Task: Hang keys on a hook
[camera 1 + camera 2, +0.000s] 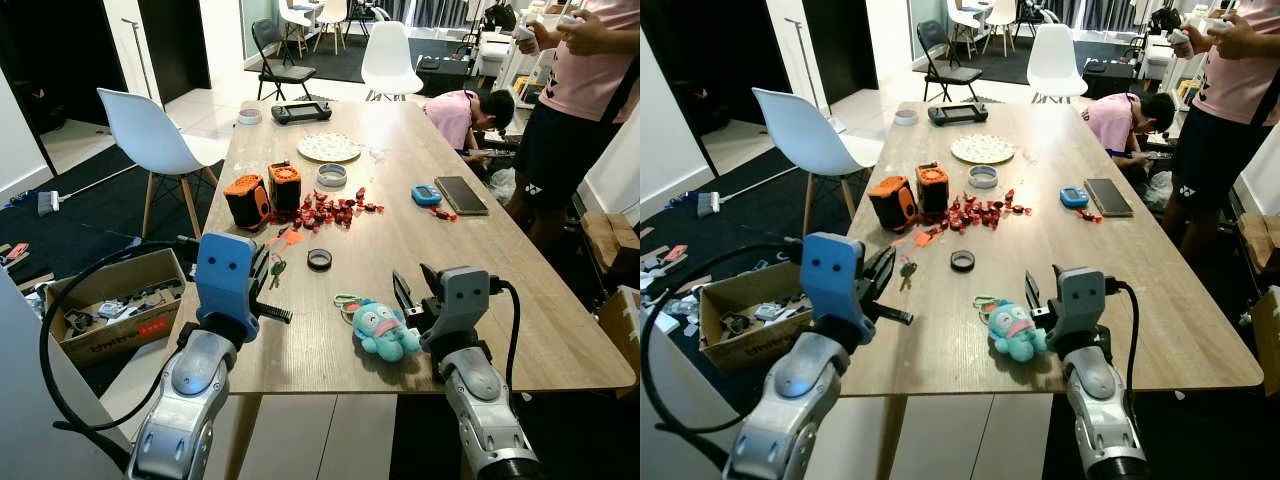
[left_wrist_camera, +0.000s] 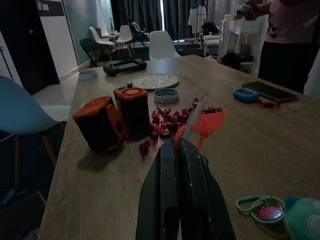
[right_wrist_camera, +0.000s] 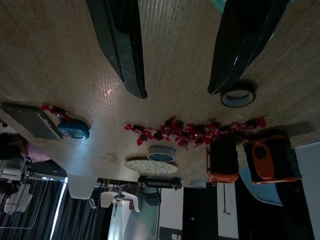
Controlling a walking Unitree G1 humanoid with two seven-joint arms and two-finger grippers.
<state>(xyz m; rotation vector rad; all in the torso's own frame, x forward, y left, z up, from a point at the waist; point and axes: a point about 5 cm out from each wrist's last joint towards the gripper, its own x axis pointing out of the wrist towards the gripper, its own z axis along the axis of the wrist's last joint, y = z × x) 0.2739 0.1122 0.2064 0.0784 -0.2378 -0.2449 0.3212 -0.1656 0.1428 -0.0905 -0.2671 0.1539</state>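
Keys (image 1: 277, 268) left of tape roll (image 1: 319, 260)

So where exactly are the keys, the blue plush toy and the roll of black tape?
keys (image 1: 277, 268), left eye view, on the bunch hanging from the left hand.
blue plush toy (image 1: 385, 330), left eye view, on its face.
roll of black tape (image 1: 319, 260), left eye view, on its ring.

Keys (image 1: 277, 268) with an orange tag, apparently pinched between closed left hand (image 2: 181, 150) fingers.

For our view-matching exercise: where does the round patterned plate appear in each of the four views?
Left eye: the plate lies mid-table, just beyond the red candies.
Right eye: the plate is in the same spot.
Left wrist: the plate lies beyond the candies.
Right wrist: the plate lies beyond the candies.
Shared landmark: the candies.
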